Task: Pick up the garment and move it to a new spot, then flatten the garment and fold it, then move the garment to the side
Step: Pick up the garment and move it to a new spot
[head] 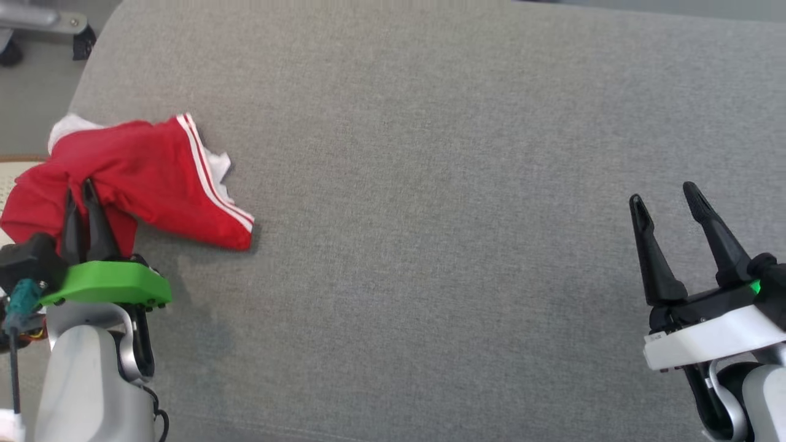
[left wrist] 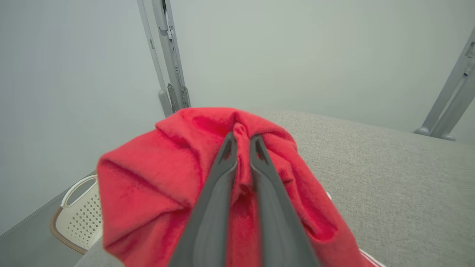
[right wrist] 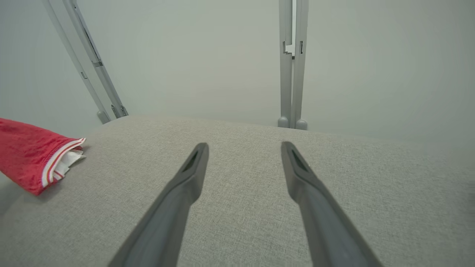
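Garment (head: 159,178) fold pinched between forward-pointing left fingers (left wrist: 219,174).

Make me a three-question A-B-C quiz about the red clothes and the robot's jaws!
1. Where does the garment lie on the grey cushion, head view? A left edge B middle C right edge
2. What colour are its stripes? A blue B white C black
3. How do the left jaws stand? A wide open B shut on the garment C shut on nothing
Answers: 1 A, it lies by the left edge; 2 B, white stripes line the red hem; 3 B, the left wrist view shows red cloth pinched between them.
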Tool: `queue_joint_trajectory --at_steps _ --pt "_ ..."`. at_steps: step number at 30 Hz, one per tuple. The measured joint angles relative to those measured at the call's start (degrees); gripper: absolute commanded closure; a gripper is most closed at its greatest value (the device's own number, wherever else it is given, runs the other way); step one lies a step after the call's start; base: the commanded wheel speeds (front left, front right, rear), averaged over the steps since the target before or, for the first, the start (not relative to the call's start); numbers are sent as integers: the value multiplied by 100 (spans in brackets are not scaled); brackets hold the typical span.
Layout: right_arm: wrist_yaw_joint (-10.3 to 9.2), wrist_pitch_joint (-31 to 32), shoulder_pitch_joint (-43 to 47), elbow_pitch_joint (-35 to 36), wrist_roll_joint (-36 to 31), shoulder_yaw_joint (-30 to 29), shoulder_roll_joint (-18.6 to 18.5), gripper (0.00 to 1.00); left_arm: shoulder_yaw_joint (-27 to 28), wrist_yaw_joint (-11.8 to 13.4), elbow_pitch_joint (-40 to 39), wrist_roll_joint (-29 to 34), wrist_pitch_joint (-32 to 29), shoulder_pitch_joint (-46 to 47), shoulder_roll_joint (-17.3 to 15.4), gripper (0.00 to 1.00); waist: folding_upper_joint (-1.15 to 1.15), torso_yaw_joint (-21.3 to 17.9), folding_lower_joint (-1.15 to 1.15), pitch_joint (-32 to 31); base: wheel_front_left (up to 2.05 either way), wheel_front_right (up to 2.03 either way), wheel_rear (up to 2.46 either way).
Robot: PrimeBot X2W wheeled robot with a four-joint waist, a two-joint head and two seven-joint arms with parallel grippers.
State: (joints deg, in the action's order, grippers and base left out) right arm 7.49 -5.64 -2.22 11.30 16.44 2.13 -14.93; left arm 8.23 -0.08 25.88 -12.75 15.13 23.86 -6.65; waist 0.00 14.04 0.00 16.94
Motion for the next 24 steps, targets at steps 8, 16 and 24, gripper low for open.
queue_joint_trajectory --at_steps 8,16,24 --pt "-1 0 221 -121 1 264 116 0 -726 -177 -655 292 -88 -576 244 100 0 -470 0 -581 0 0 0" --pt "0 -29 230 -104 8 359 94 0 -2081 -416 -692 229 -399 -327 376 100 0 -1277 0 -808 0 0 0" --pt "-1 -258 27 -135 113 263 146 0 -3684 -246 -19 -449 -458 450 396 100 0 -2106 0 -614 0 0 0"
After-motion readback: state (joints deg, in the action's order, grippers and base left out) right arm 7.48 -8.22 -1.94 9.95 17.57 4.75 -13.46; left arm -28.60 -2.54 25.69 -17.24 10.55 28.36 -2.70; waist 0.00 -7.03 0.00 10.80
